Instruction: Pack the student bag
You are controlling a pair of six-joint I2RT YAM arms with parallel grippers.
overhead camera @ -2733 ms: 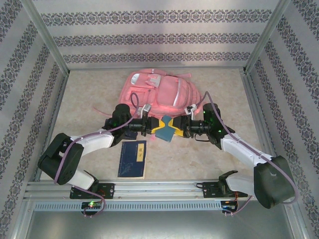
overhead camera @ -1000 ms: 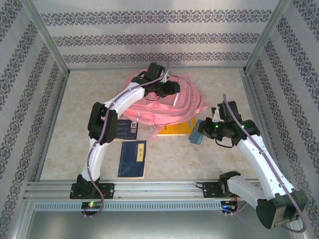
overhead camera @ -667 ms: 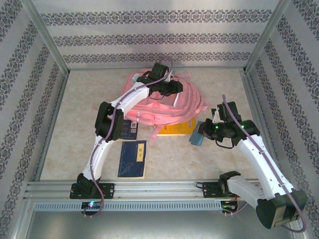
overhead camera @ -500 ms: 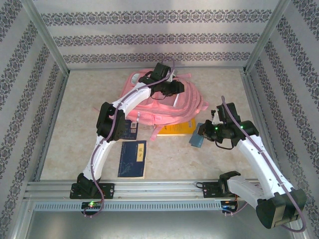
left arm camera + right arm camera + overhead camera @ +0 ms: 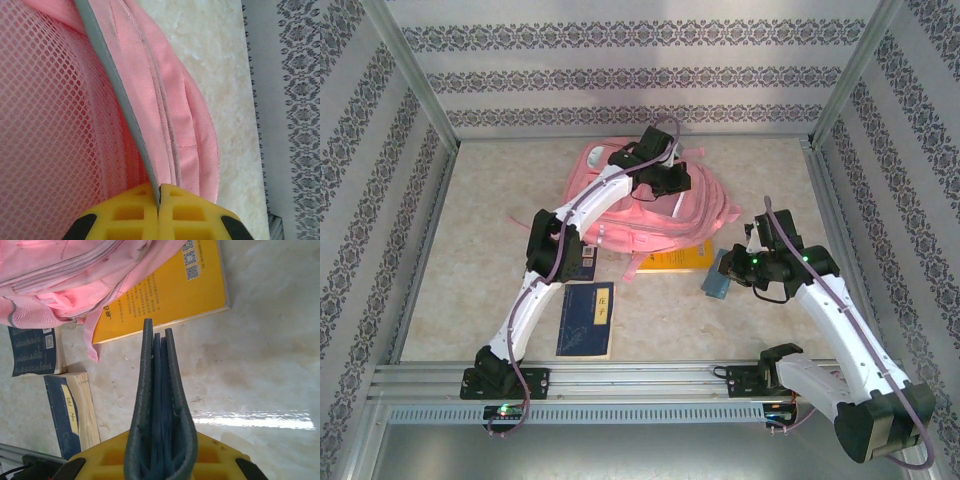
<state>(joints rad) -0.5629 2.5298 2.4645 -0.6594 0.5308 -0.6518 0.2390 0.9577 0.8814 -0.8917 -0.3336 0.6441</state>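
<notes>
Two claws gripping: left claw pinches student bag rim; right claw clamps blue folder; yellow book under bag.

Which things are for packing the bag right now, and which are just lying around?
In use: student bag, left gripper pinching its edge, right gripper holding a blue-grey case.
Lying about, perhaps to pack later: yellow book, labelled blue book, dark blue book beside the bag.

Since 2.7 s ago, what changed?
Left gripper left the centre, reached to the bag's far side and shut on its edge. Right gripper drew back right, now holding the blue case. The arms moved away, uncovering a yellow book and more of a navy book. The near book stayed put.
</notes>
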